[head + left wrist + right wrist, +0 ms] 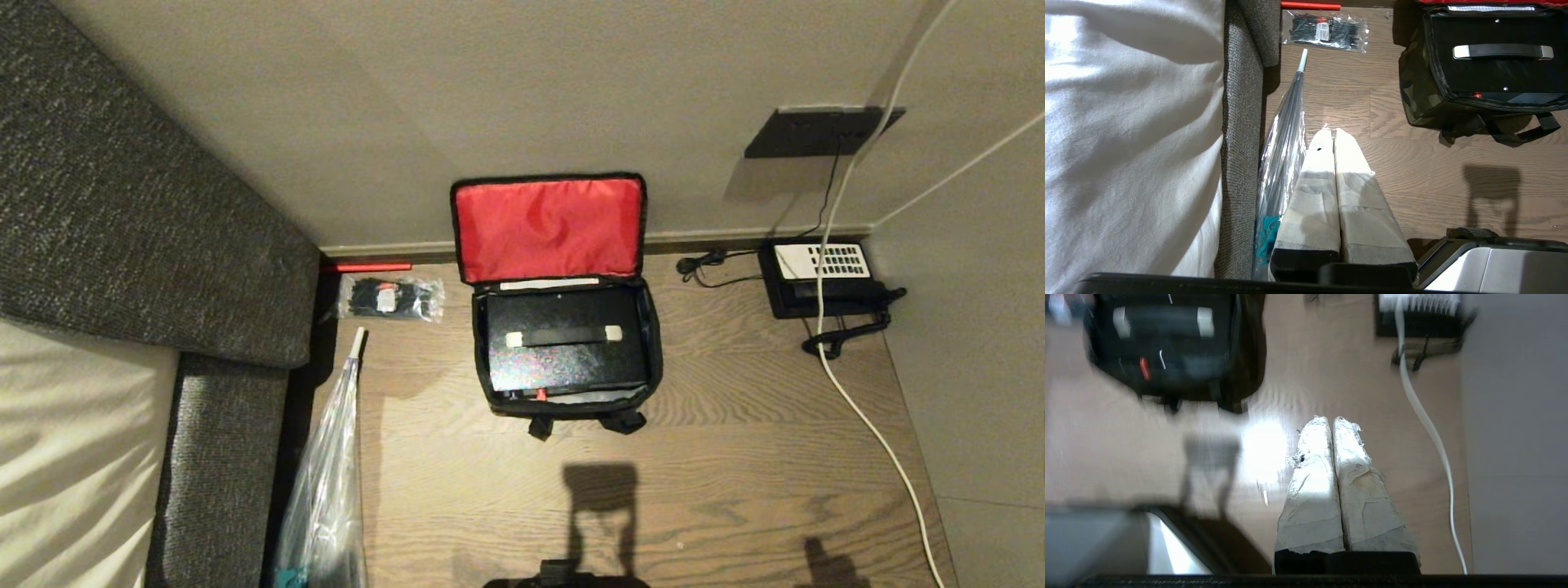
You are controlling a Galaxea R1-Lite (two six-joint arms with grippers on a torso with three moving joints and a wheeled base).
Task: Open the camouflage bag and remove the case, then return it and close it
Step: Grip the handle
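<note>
Both claws are pinched tight and hold nothing.

Left gripper (1334, 132) hangs over the wood floor (735, 457), and so does the right gripper (1331, 421). Ahead, between them, the camouflage bag (653, 359) sits with its red lid (549, 229) flipped up. Inside lies the case (563, 359), handle up.

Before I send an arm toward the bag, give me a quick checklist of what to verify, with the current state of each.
1. camouflage bag lid open, red lining up: ok.
2. case inside the bag, handle up: ok.
3. left gripper shut, empty, over bare floor: ok.
4. right gripper shut, empty: ok.
5. white cable apart from the bag: ok.
6. Whether the case sits loose in the bag: cannot tell.
</note>
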